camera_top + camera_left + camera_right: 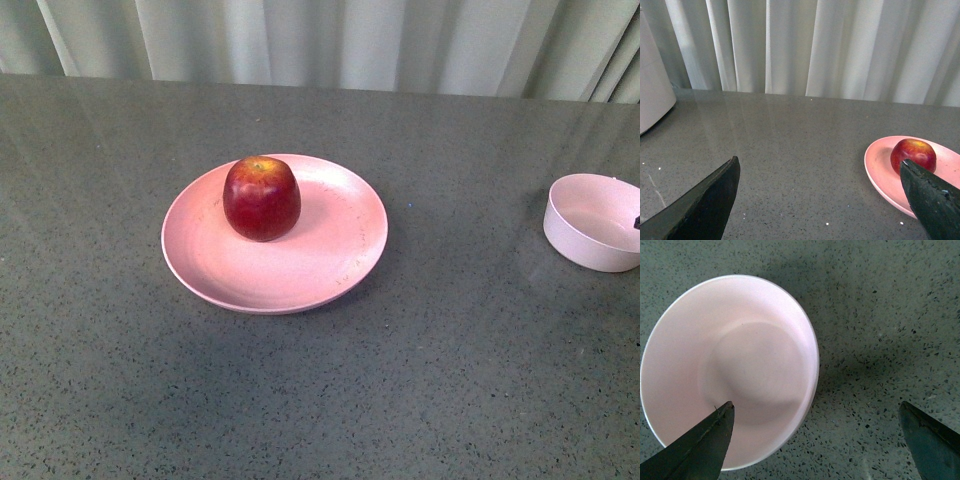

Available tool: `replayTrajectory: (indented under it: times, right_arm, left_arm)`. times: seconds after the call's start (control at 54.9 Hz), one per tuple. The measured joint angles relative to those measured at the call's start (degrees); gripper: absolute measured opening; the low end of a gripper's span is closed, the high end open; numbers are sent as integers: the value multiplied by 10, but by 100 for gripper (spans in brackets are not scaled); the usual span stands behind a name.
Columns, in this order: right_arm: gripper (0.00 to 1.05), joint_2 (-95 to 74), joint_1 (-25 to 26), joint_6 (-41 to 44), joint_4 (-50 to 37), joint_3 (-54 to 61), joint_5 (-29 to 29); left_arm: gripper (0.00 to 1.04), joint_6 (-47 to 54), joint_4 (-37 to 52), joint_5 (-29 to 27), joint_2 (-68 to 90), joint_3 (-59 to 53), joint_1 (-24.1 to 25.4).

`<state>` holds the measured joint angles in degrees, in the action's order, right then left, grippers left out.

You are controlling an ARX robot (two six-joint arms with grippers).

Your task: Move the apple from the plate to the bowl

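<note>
The dark-red apple point(261, 197) stands upright on the wide salmon-pink plate point(330, 250) in the middle of the grey table. The small pale bowl point(592, 221) sits empty at the right edge of the front view. My left gripper point(820, 172) is open and empty, well above the table, with the apple point(913, 153) and plate point(880, 167) beyond one finger. My right gripper point(815, 412) is open and empty, above the bowl point(730, 365), one finger over its inside, the other over bare table. Only a dark tip of the right gripper shows in the front view, and the left gripper is out of it.
White pleated curtains point(320, 40) hang behind the table's far edge. A pale rounded object point(652, 85) stands on the table at the side of the left wrist view. The table point(300, 400) is grey speckled stone.
</note>
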<state>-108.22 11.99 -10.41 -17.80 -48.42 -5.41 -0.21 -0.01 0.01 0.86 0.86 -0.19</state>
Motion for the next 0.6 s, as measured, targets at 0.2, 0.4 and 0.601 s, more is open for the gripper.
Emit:
replayTrajectory:
  times: [0.2, 0.4, 0.601]
  right_arm:
    - [96, -28, -4, -21, 9, -24, 12]
    - [90, -51, -7, -27, 11, -47, 19]
    - [55, -79, -7, -28, 19, -67, 25]
  left_arm:
    - [96, 0, 0, 0, 0, 0, 0]
    - [96, 0, 0, 0, 0, 0, 0]
    - [96, 0, 0, 0, 0, 0, 0]
